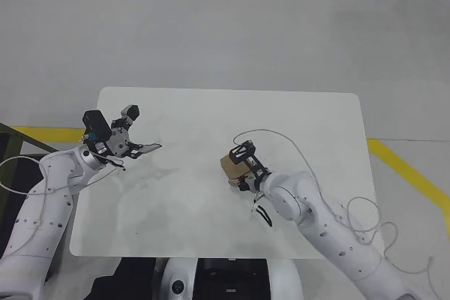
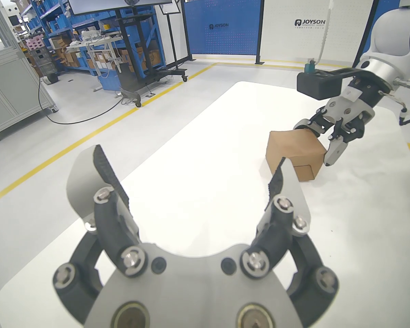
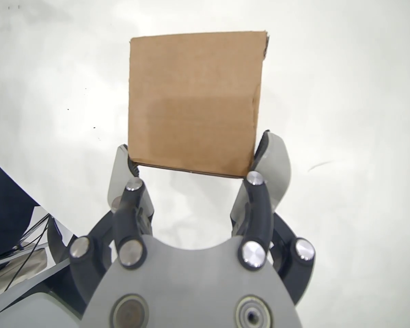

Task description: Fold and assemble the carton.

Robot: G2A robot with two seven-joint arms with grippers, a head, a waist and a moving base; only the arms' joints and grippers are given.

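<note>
**Right gripper point(image 3: 193, 145) clamped on a nearly finished carton point(image 3: 194, 100)**

Its fingers point(image 3: 273, 158) pressed the box's two sides at the end nearest the wrist, with the carton resting on the white table point(image 1: 210, 217), right of centre. The carton already stood as a closed brown cube. One end flap point(image 2: 302, 172) looked slightly inset, so a final tuck possibly remained. The left gripper point(image 2: 189, 158) hung with jaws spread wide, well apart from the box.

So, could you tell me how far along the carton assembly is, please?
Done: the carton already stands as a closed-looking box on the table. In hand: right jaws grip one end; left jaws hang open, apart. Left: perhaps pressing the end flap flush.
</note>
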